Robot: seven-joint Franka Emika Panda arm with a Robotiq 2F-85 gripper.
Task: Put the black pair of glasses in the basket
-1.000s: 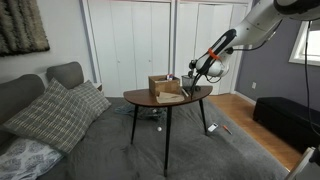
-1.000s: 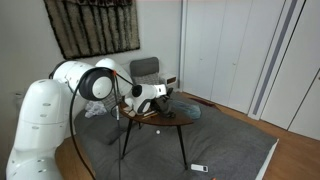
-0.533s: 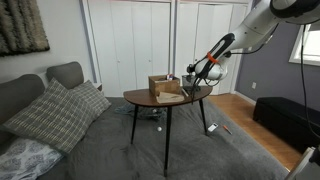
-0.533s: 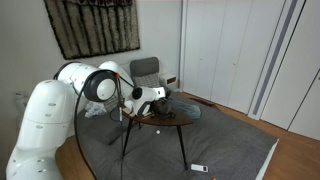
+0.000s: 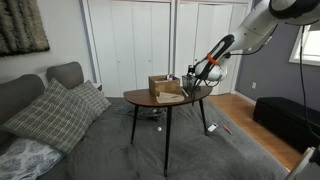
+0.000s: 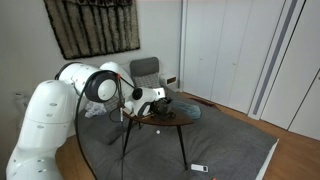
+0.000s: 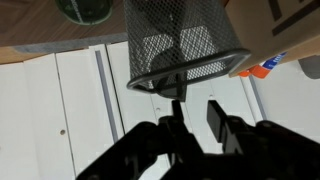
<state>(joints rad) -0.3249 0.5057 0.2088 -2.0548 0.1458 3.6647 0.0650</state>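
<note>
- While the sofa (image 5: 35, 90) and its checked pillows (image 5: 72, 108) fill the left of an exterior view, the wooden table (image 5: 140, 97) stands mid-room on thin dark legs.
- On the table sits a cardboard box (image 5: 166, 87). Just to its right the gripper (image 5: 193, 76) hangs low over the table's right end, on an arm (image 5: 225, 45) sloping down from the upper right corner.
- Far right on the floor is a black chest (image 5: 282, 115), well apart from the table.
- In an exterior view from behind the robot, the white arm (image 6: 90, 85) bulks at the left and the gripper (image 6: 160, 97) reaches over the table (image 6: 182, 121).
- The wrist view stands upside down, with the table's wood along its top left.
- At its middle is the black mesh basket (image 7: 182, 40), upright on the table with its long axis vertical. Its open rim is on the side toward the fingertips.
- The cardboard box is just beside the basket to the right, with an orange object (image 7: 266, 68) at its edge.
- The fingers (image 7: 216, 122) stand apart, and white closet doors (image 7: 60, 110) show through the gap. Nothing is clearly clamped between them.
- A thin dark bar (image 7: 177, 93) runs from the finger nearer the left edge to the basket's rim. I cannot tell whether it belongs to the glasses.
- The glasses can be made out in the wrist view, their dark lenses showing through the mesh inside the basket, with one end at the rim.
</note>
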